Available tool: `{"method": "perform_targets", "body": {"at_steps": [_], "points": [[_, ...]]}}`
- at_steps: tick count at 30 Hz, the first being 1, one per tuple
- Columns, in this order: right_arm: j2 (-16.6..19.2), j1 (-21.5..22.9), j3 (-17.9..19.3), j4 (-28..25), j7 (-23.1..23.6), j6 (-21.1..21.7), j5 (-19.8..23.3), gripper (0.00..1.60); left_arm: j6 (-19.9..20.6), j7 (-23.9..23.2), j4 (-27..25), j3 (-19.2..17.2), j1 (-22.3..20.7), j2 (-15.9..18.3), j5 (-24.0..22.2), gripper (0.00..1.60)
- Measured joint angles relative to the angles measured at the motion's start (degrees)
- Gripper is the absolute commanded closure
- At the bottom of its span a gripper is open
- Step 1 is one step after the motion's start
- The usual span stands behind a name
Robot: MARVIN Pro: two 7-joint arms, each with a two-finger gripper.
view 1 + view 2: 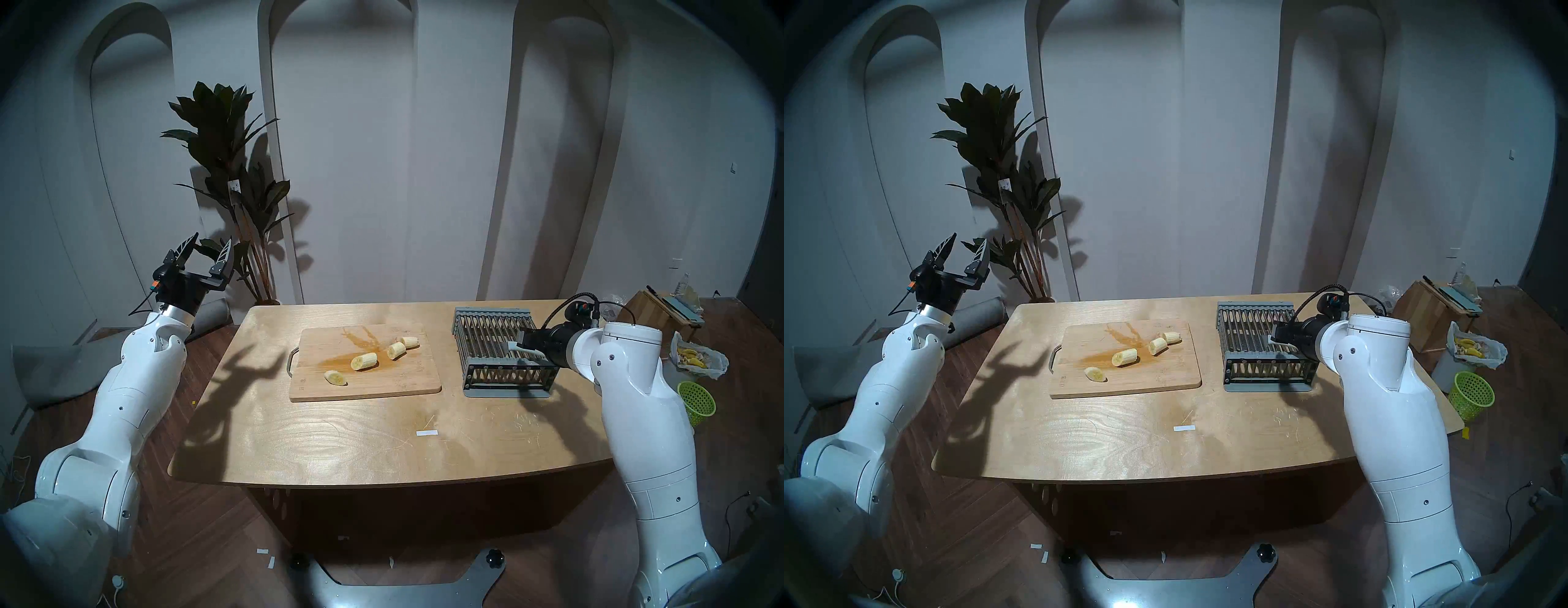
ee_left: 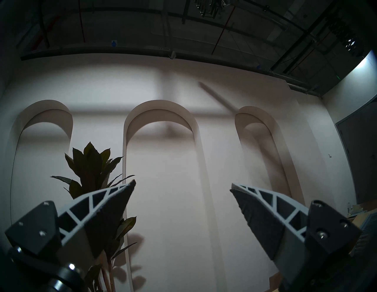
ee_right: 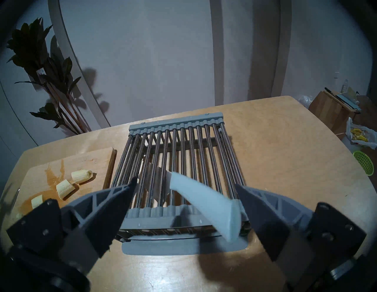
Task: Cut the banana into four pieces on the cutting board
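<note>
The peeled, pale cream-yellow banana [image 1: 364, 361] already lies in four short chunks, strung in a loose diagonal line across the light rectangular wooden cutting board [image 1: 394, 382] with its orange-brown splash stain. The chunks sit apart from each other, none off the board. By my reckoning the cutting itself is done.

My right fingers [image 3: 184, 186] are spread wide over the grey slatted metal rack [image 3: 183, 146], and the knife with the pale blue-white handle [image 3: 206, 206] lies on the rack's bars between them. I cannot see either finger touching it, so I judge it set down. The rack stands on the wooden tabletop [image 1: 339, 433] just beside the board.

My left fingers [image 1: 206, 250] are spread and empty, raised well off to the side and pointing at the wall.

What seems left is only drawing my right arm clear.
</note>
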Motion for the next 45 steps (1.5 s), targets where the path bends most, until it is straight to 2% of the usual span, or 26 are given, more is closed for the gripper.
{"method": "perform_targets", "body": {"at_steps": [6,15,31,45], "points": [[0.07,0.29,-1.23,2.40,-0.09,0.00,-0.09,0.00,-0.43,-0.30,-3.44,-0.66,2.15,0.35,-0.61,0.00],[0.40,2.23,-1.98,2.40,0.12,-0.13,-0.26,0.00,-0.90,-0.54,-8.56,-1.69,5.38,0.84,-1.57,0.00],[2.00,7.33,-0.10,-3.04,1.60,-0.68,-0.42,0.00,-1.38,0.83,-19.56,-4.07,12.57,1.82,-3.47,0.00],[5.19,7.05,0.19,-5.58,2.88,-2.01,-3.47,0.00,-1.39,3.08,-27.68,-5.93,18.36,2.41,-4.82,0.00]]}}
